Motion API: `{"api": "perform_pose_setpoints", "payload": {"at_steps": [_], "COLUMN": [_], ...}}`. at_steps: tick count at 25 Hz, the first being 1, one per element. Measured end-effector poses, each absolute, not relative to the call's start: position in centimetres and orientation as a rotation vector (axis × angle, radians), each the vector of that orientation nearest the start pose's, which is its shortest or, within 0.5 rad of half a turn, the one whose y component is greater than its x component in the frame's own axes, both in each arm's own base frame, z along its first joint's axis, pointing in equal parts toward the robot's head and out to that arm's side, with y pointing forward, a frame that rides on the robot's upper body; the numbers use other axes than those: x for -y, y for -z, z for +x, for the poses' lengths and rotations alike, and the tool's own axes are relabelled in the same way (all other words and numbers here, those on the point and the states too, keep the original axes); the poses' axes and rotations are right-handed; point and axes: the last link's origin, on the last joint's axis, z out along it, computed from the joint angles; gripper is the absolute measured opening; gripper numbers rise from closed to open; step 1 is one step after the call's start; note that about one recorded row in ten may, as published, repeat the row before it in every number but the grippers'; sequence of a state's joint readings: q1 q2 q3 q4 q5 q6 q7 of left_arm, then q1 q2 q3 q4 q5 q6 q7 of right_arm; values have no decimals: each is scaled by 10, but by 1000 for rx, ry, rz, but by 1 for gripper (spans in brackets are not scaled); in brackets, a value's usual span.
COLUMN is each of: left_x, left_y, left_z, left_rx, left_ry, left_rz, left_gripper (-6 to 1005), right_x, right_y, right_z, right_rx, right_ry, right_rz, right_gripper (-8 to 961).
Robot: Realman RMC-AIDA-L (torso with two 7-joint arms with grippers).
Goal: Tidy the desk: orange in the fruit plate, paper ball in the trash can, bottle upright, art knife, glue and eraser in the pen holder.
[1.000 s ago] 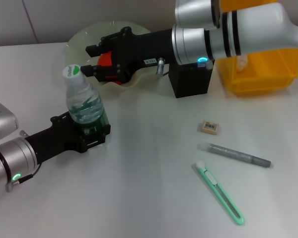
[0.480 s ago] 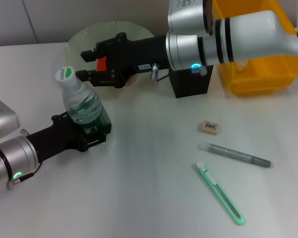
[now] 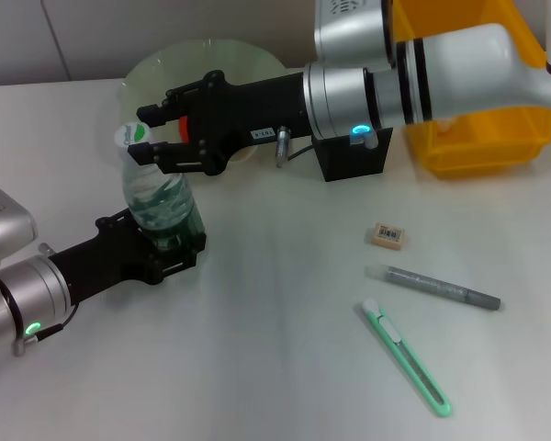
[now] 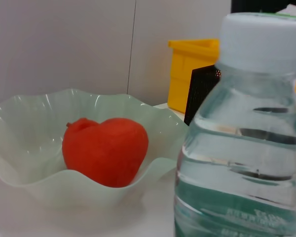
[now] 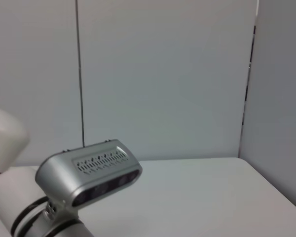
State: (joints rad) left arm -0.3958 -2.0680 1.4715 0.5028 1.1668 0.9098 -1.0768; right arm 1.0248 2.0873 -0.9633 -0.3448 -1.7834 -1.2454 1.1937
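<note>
The desk [image 3: 275, 367] carries one water bottle [image 3: 156, 197], one eraser [image 3: 387, 236], one grey glue stick [image 3: 433, 287], one green art knife [image 3: 406, 356], one black pen holder [image 3: 354, 158], one yellow trash can [image 3: 473, 129] and one pale green fruit plate [image 3: 165, 69]. In the left wrist view one orange-red fruit [image 4: 106, 150] lies inside the fruit plate [image 4: 19, 128], with the bottle [image 4: 241, 143] standing upright close in front. The left gripper [image 3: 170, 241] is clenched around the lower body of the bottle, which stands upright on the desk near the plate. The right gripper [image 3: 156, 138] reaches across from the right with its fingers spread apart on either side of the bottle's white cap [image 3: 134, 137], holding nothing. The eraser, glue stick and art knife lie apart from one another on the right side of the desk, well away from the pen holder.
</note>
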Motion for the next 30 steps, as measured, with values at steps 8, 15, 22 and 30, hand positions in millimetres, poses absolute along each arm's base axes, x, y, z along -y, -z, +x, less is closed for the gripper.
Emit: {"api": "perform_pose_setpoints", "payload": {"at_steps": [8,15,22,30], "left_x": [-330,-330,-330,-333], "left_y": [71,72,72,67], "left_z": [-291,-289,-283,-275], "left_rx": [659,648,628,597], "left_ry": [525,527,562,595], "left_rz": [-2438,-2448,-2461,-2457], "left_gripper": [779,779,779,779], "right_x": [-407,-408,-408,-408], "right_y": [75,75,74,72], "right_z": [104,105,105,107], "right_rx": [-56,-60,-63,-63], "right_ry": [-685,-684,-688,-692], "right_rz": [-2898,-2896,-2890,-2884], "right_gripper": [454,454,454,455]}}
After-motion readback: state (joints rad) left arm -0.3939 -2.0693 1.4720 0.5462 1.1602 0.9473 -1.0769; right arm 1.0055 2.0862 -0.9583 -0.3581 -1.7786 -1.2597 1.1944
